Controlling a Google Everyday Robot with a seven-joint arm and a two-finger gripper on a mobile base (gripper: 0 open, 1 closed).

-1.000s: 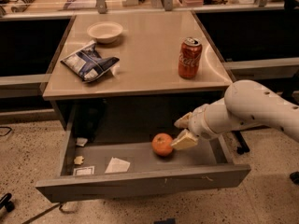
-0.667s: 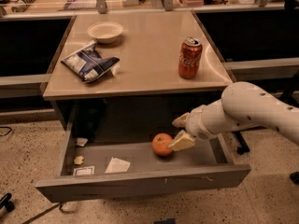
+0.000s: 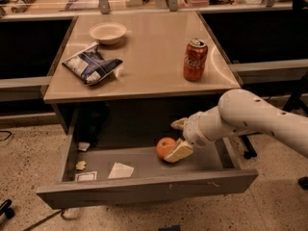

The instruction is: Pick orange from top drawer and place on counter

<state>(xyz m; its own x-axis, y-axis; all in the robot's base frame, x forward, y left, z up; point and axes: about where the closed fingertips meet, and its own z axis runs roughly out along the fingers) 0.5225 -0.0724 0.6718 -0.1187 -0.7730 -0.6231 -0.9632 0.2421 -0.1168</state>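
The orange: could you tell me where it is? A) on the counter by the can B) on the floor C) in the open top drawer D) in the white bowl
C: the orange lies inside the pulled-out top drawer, with the claw reaching in right beside it.

White arm [image 3: 260, 121] angles down, gripper [image 3: 177, 138] low at centre (fingers [image 3: 179, 151] spread).

No text fully readable, white script lettering down the red soda can [image 3: 195, 60] on the table [image 3: 154, 57], too small to make out, unreadable print on the blue snack bag [image 3: 92, 64], gripper [image 3: 172, 141] in the drawer [image 3: 144, 189] beside the orange [image 3: 163, 146].
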